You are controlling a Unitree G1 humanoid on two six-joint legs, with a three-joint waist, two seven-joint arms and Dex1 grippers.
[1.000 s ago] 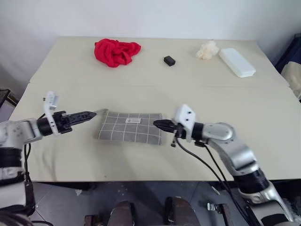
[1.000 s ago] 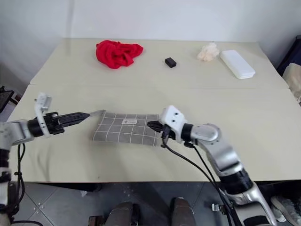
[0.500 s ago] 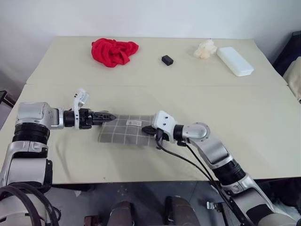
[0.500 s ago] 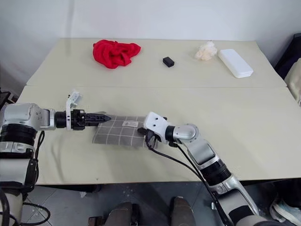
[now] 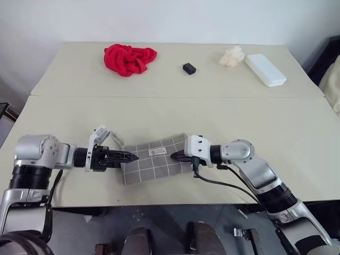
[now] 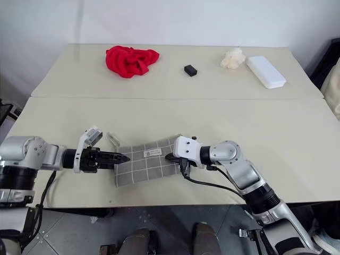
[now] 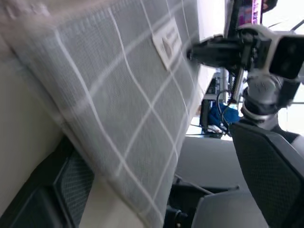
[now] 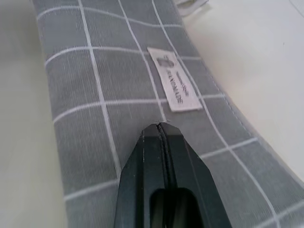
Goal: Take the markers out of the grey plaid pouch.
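Eye views, change: Over the last second we see the grey plaid pouch (image 5: pixel 157 160) dragged nearer the table's (image 5: pixel 297 133) front edge and swung askew; it lay square before.
Eye views, arms: Both arms have drawn in. The left gripper (image 5: pixel 127 156) has come from well apart to the pouch's left end, and the right gripper (image 5: pixel 176 156) rests at its right end.
Eye views, meaning: We judge the pouch is being set up for opening; it looks closed and no markers are out yet.
Eye views, surroundings: The red cloth (image 5: pixel 129 57), small black block (image 5: pixel 189 68) and white oblong case (image 5: pixel 265 69) lie where they were, far back on the table.
Left wrist view, grip: The left gripper is spread wide, one black finger (image 7: pixel 52 190) beside the pouch's edge, clamping nothing that we can see.
Left wrist view, writing: The white sewn label (image 7: pixel 167 43) is too slanted to read.
Right wrist view, grip: The right gripper (image 8: pixel 160 127) is clenched tight, tips pressed on the fabric; we cannot tell if any cloth is pinched.
Right wrist view, writing: The label (image 8: pixel 172 86) carries a small logo and a line of capitals we cannot make out.
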